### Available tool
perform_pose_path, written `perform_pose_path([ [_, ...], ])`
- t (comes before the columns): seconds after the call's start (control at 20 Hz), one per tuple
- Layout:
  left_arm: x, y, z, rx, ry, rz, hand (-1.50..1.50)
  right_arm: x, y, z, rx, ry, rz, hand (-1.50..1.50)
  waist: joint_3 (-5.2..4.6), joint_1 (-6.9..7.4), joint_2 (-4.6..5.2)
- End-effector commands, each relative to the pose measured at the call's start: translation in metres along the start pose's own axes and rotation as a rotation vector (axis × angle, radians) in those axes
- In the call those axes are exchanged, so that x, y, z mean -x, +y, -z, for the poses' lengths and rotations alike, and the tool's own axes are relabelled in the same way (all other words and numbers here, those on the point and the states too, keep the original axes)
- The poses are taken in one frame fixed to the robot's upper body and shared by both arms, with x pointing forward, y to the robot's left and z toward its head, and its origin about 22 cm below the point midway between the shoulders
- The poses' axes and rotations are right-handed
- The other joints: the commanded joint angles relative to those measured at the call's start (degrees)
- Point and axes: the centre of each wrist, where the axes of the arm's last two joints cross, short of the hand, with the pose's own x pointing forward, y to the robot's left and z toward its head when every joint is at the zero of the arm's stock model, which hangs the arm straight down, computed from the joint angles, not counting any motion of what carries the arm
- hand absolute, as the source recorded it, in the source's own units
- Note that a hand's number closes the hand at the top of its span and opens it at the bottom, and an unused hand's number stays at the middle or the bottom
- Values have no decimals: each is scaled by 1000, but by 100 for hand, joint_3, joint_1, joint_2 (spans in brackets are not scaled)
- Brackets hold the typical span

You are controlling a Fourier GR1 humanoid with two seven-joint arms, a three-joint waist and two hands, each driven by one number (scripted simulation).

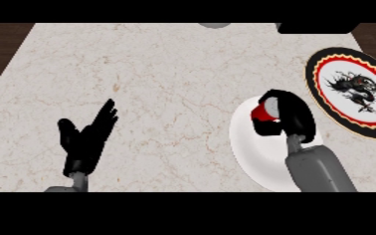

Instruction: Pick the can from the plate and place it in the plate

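A red and white can (263, 110) stands on the plain white plate (249, 149) at the lower right. My right hand (292, 113) is curled round the can from its right side and partly hides it. To the far right lies a second plate (327, 72) with a black rim, a red and yellow ring and a dark dragon picture in its white middle. My left hand (86, 139) rests open at the lower left, fingers pointing up, away from both plates.
The marble counter (161, 74) has dark wood beyond its left edge. A grey object (214, 25) and a black object (316, 28) show partly at the far edge.
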Motion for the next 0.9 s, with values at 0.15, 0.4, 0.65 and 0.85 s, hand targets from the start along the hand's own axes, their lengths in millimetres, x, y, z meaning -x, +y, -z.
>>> perform_pose_path([
  [0.15, 13, 8, -9, -21, 58, -7, 0, 26, -1, -28, 45, -149, -85, 150, -17, -62, 10],
  [0.4, 17, 8, -10, -58, 56, -20, 0, 34, 32, -98, -255, -622, -275, 150, -18, -292, -107],
  [0.65, 16, 8, -19, -69, 44, -10, 0, 51, -22, -139, 41, -856, -53, 150, -1, -402, -87],
  [0.85, 27, 14, -18, -61, 70, -30, 0, 79, -49, -164, 182, -812, 61, 150, -5, -382, -32],
])
